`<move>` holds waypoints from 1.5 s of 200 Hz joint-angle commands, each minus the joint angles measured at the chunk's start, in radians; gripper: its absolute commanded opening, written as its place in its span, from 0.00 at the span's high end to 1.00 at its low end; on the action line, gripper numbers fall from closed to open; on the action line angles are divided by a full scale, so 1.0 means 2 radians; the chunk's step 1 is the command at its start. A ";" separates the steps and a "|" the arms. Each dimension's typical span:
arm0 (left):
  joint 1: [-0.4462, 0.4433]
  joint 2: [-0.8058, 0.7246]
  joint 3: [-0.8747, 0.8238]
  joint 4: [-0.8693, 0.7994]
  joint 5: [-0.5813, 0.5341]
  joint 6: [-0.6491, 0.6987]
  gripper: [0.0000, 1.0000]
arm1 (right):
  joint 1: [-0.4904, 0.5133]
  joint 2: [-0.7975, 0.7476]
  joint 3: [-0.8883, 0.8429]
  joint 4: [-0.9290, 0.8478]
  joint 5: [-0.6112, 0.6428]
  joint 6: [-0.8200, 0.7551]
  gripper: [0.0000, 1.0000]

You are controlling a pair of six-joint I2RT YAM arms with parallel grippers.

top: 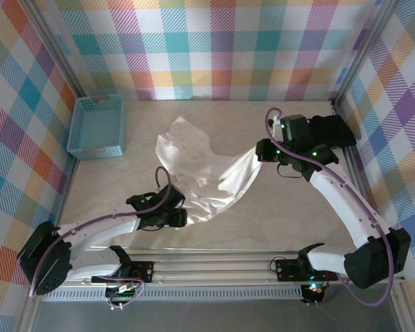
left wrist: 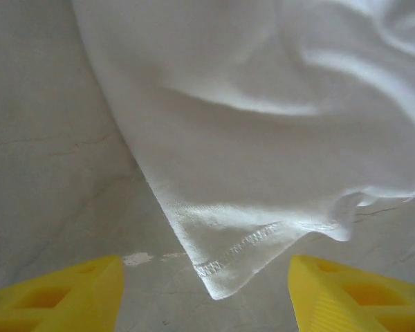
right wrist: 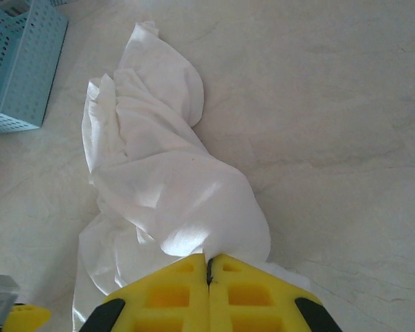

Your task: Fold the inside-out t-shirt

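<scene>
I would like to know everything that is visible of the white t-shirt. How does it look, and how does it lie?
The t-shirt is plain white, thin, soft cloth, wrinkled and bunched, not folded. Most of it lies on the table, to the right of the blue basket. The right hand is shut on one part and seems to hold it raised. A hemmed corner with visible stitching lies between the open fingers of the left hand, not gripped.

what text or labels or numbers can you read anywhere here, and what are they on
No text can be read anywhere in these views.
t-shirt: plain white, with a stitched hem in the left wrist view; no print or tag is showing.
blue basket: bare perforated plastic, no label.
plaid walls: pattern only, no words.
</scene>
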 commanded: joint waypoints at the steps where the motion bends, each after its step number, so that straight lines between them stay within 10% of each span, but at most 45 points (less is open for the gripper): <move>1: -0.020 0.041 0.008 0.030 -0.008 0.000 0.37 | -0.004 -0.004 0.005 0.017 -0.009 -0.006 1.00; 41: -0.045 0.123 0.021 0.057 -0.029 -0.006 0.53 | -0.011 -0.009 -0.008 0.025 -0.015 -0.004 1.00; 80: -0.050 0.096 0.017 0.075 -0.059 -0.004 1.00 | -0.018 -0.010 -0.012 0.027 -0.019 -0.005 1.00; 143: -0.048 -0.226 0.177 -0.019 -0.290 0.110 1.00 | -0.023 -0.084 0.045 0.009 -0.008 -0.028 1.00; 218: -0.039 -0.061 0.599 -0.055 -0.344 0.356 1.00 | -0.022 -0.124 0.291 0.021 0.020 -0.038 1.00; 257: 0.214 0.012 0.624 -0.104 -0.128 0.241 1.00 | -0.022 -0.082 0.270 0.045 0.088 -0.073 1.00; 300: 0.272 0.147 0.690 -0.081 -0.062 0.226 1.00 | -0.040 0.052 0.314 0.096 0.108 -0.100 1.00</move>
